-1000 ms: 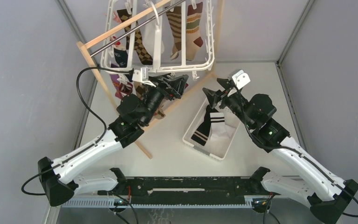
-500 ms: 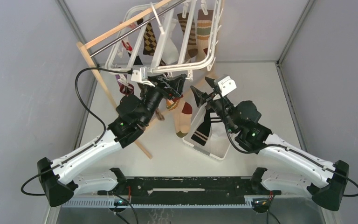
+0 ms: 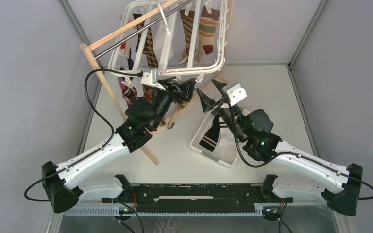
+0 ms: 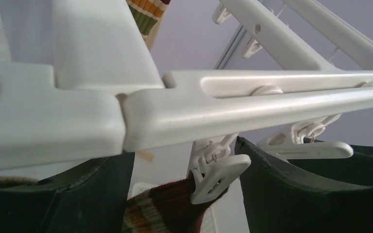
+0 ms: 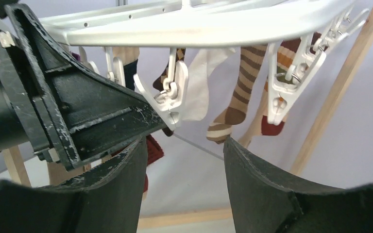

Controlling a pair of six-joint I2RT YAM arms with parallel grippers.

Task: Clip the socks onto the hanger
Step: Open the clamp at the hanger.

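The white hanger (image 3: 209, 65) hangs from a metal rod with several socks (image 3: 205, 26) clipped to it. My left gripper (image 3: 183, 89) is open just under its front edge. In the left wrist view, a white clip (image 4: 218, 177) between my fingers (image 4: 311, 194) grips a dark red striped sock (image 4: 165, 208). That sock (image 3: 171, 118) dangles below the gripper. My right gripper (image 3: 208, 90) is open and empty beside the left one, below the hanger frame (image 5: 199, 24) and an empty clip (image 5: 170, 102). A black sock with white stripes (image 3: 212, 133) lies in the basket.
The wooden stand (image 3: 111, 92) with its metal rod (image 3: 141, 30) carries the hanger at the back. A white slotted basket (image 3: 226, 156) sits on the table under the right arm. Grey walls close in both sides.
The right gripper has moved left to the hanger's front edge, next to the left gripper. The hanger has swung, and the striped sock now hangs under the left gripper.
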